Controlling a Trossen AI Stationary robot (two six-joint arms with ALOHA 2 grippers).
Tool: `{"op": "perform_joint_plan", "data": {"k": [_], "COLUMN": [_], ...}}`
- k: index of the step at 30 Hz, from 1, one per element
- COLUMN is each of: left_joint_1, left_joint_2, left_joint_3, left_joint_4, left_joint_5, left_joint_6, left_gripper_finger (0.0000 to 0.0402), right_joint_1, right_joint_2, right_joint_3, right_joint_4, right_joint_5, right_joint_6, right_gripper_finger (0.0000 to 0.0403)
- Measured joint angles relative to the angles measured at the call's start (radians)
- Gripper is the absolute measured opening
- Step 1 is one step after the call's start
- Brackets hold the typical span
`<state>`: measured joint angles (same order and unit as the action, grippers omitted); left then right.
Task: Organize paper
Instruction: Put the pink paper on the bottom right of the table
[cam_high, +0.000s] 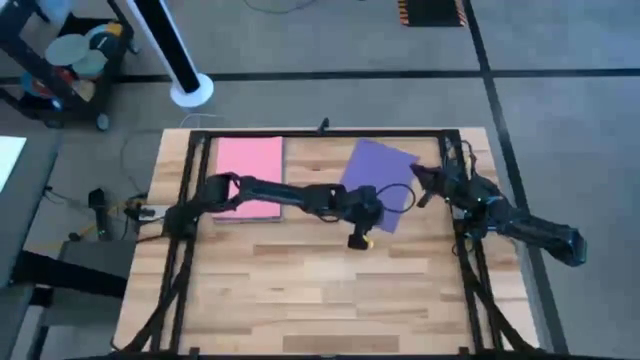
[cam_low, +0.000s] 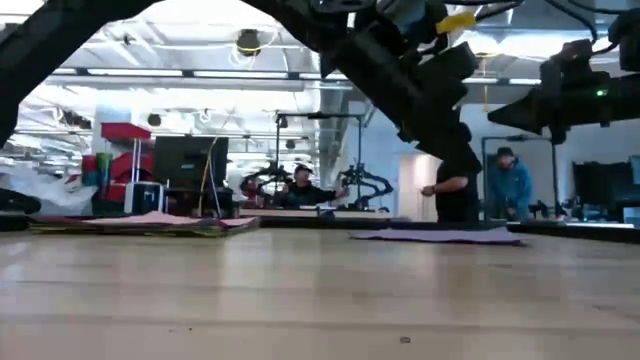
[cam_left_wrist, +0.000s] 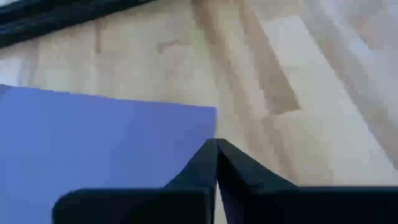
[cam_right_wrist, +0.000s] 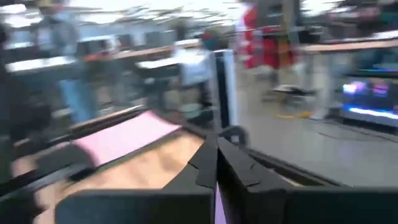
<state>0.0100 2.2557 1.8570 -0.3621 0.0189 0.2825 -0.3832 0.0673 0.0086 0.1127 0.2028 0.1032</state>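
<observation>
Two arms over a wooden table with coloured paper, both sets of fingers closed on nothing.

The left arm reaches across the table (cam_high: 300, 290) from the left, and its gripper (cam_high: 362, 222) hangs above the near edge of the purple sheet (cam_high: 375, 180); its fingers (cam_left_wrist: 205, 165) are pressed together with nothing between them. The purple sheet lies flat and turned at an angle, right of the table's middle toward the far side. A pink sheet (cam_high: 248, 175) tops a small stack at the far left, with other edges showing beneath it. The right gripper (cam_high: 420, 175) sits at the far right, just beside the purple sheet's right corner, fingers (cam_right_wrist: 208, 162) shut and empty. People (cam_low: 510, 185) stand in the room beyond.
</observation>
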Motion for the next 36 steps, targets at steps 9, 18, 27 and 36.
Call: {"op": "perform_joint_plan", "data": {"k": [9, 18, 27, 36], "left_joint_1": [0.007, 0.044, 0.048, 0.043], "left_joint_2": [-0.161, -0.378, -0.632, -0.944], "left_joint_3": [-0.115, -0.546, -0.936, -1.106], "left_joint_4": [0.16, 0.708, 0.818, 0.468], "left_joint_5": [-0.015, 0.079, 0.052, 0.055], "left_joint_6": [-0.05, -0.157, -0.187, -0.174], "left_gripper_finger": [0.0, 0.0, 0.0, 0.0], "right_joint_1": [0.117, 0.241, 0.33, 0.381], "right_joint_2": [0.087, 0.313, 0.641, 0.938], "right_joint_3": [0.068, 0.136, 0.278, 0.466], "right_joint_4": [-0.005, 0.002, -0.09, -0.296], "right_joint_5": [-0.005, -0.051, -0.052, -0.051], "right_joint_6": [-0.051, 0.056, 0.164, 0.222], "right_gripper_finger": [0.0, 0.0, 0.0, 0.0]}}
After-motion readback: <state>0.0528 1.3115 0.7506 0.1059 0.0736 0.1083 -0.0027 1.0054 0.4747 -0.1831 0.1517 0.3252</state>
